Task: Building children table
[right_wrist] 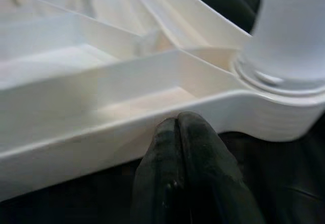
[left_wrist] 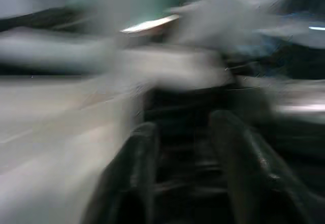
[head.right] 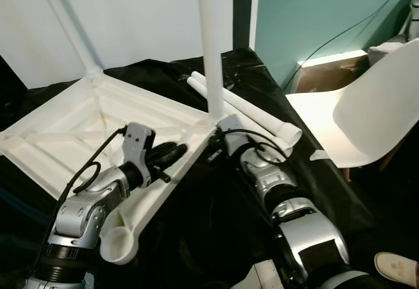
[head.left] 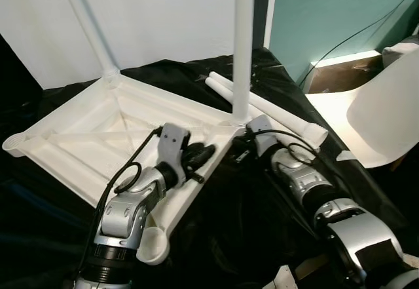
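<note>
— Where is the upturned white plastic table top (head.left: 98,128) found?
— It is laid underside-up on black sheeting (head.left: 249,236), with two white tube legs (head.left: 241,46) stood in its corner sockets and two more (head.left: 268,109) laid beside it.
— And the grippers?
— The right gripper (right_wrist: 177,127) is pressed shut, empty, against the top's outer rim beside the near leg socket. The left gripper (head.left: 200,154) is moving above the top, by the near rim; its fingers (left_wrist: 137,173) are seen parted, nothing held.

No legible text or labels.
</note>
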`<state>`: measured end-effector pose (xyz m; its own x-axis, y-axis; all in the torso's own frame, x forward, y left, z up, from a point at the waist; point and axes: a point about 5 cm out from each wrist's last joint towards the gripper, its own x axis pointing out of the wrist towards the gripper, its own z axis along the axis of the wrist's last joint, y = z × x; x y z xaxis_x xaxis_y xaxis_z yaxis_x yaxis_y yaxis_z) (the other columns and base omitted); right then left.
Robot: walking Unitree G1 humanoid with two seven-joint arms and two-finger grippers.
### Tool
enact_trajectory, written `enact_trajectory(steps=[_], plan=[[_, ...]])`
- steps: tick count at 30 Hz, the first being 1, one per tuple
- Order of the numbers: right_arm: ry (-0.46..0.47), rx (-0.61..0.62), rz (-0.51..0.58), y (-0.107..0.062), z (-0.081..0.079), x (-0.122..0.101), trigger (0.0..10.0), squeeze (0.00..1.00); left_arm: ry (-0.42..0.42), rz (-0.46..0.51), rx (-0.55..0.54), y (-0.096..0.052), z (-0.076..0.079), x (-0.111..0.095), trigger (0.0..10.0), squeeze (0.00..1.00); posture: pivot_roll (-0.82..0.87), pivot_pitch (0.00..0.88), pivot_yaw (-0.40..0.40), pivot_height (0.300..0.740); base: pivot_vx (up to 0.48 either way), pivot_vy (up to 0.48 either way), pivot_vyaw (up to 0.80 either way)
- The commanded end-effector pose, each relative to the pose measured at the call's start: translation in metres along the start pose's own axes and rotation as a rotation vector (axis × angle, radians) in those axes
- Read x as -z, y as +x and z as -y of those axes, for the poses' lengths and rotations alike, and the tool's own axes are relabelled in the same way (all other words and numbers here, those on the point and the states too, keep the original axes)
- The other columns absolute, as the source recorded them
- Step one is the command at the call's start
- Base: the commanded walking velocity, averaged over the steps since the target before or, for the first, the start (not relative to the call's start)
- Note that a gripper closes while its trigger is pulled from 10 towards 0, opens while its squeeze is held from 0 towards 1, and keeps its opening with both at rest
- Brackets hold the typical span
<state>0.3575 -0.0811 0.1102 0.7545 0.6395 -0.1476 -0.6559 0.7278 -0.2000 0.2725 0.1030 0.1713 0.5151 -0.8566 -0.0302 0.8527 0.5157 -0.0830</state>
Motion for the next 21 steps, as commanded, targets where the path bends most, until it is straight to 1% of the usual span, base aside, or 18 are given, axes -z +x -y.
enact_trajectory(steps=[1,2,4,5,6,7,11,12,13,15,16,17,18,20,21], plan=[[-0.002,-0.033,0.041,0.003,-0.007,-0.005,10.0,0.0,0.004,0.003,0.089,-0.005,0.004,0.0,10.0,1.0,0.08,0.0,0.078,0.74,0.0,0.0,0.0],[0.007,-0.035,0.048,0.002,-0.009,-0.003,10.0,0.0,0.029,-0.005,0.108,-0.007,0.004,-0.001,10.0,0.8,0.08,0.0,0.078,0.74,0.0,0.0,0.0],[0.007,-0.035,0.048,0.002,-0.009,-0.003,10.0,0.0,0.029,-0.005,0.108,-0.007,0.004,-0.001,10.0,0.8,0.08,0.0,0.078,0.74,0.0,0.0,0.0],[0.015,-0.034,0.05,0.0,-0.011,-0.001,10.0,0.0,0.046,-0.028,0.134,-0.011,0.004,0.001,10.0,0.0,0.08,0.0,0.079,0.74,0.0,0.0,0.0],[0.015,-0.034,0.05,0.0,-0.011,-0.001,10.0,0.0,0.046,-0.028,0.134,-0.011,0.004,0.001,10.0,0.0,0.08,0.0,0.079,0.74,0.0,0.0,0.0],[0.019,-0.036,0.054,-0.001,-0.014,0.001,10.0,0.0,0.07,-0.069,0.149,-0.014,0.001,0.006,10.0,0.0,0.07,0.0,0.083,0.74,0.0,0.0,0.0],[0.019,-0.036,0.054,-0.001,-0.014,0.001,10.0,0.0,0.07,-0.069,0.149,-0.014,0.001,0.006,10.0,0.0,0.07,0.0,0.083,0.74,0.0,0.0,0.0],[0.028,-0.038,0.065,-0.003,-0.017,0.002,10.0,0.0,0.109,-0.141,0.126,-0.019,-0.007,0.014,10.0,0.0,0.07,0.0,0.082,0.74,0.0,0.0,0.0],[0.028,-0.038,0.065,-0.003,-0.017,0.002,10.0,0.0,0.109,-0.141,0.126,-0.019,-0.007,0.014,10.0,0.0,0.07,0.0,0.082,0.74,0.0,0.0,0.0],[0.059,-0.042,0.109,-0.007,-0.023,-0.001,10.0,0.0,0.217,-0.359,-0.015,-0.034,-0.039,0.034,10.0,0.0,0.07,0.0,0.083,0.74,0.0,0.0,0.0],[0.07,-0.048,0.126,-0.01,-0.027,-0.002,10.0,0.0,0.24,-0.437,-0.1,-0.04,-0.054,0.04,10.0,0.0,0.07,0.0,0.083,0.74,0.0,0.0,0.0],[0.076,-0.052,0.136,-0.012,-0.03,-0.002,10.0,0.0,0.247,-0.476,-0.15,-0.044,-0.062,0.042,10.0,0.0,0.07,0.0,0.083,0.74,0.0,0.0,0.0],[0.076,-0.052,0.136,-0.012,-0.03,-0.002,10.0,0.0,0.247,-0.476,-0.15,-0.044,-0.062,0.042,10.0,0.0,0.07,0.0,0.083,0.74,0.0,0.0,0.0],[0.083,-0.057,0.144,-0.015,-0.034,-0.002,10.0,0.0,0.236,-0.535,-0.216,-0.047,-0.072,0.046,10.0,0.0,0.06,0.0,0.094,0.74,0.0,0.0,0.0],[0.083,-0.057,0.144,-0.015,-0.034,-0.002,10.0,0.0,0.236,-0.535,-0.216,-0.047,-0.072,0.046,10.0,0.0,0.06,0.0,0.094,0.74,0.0,0.0,0.0]])
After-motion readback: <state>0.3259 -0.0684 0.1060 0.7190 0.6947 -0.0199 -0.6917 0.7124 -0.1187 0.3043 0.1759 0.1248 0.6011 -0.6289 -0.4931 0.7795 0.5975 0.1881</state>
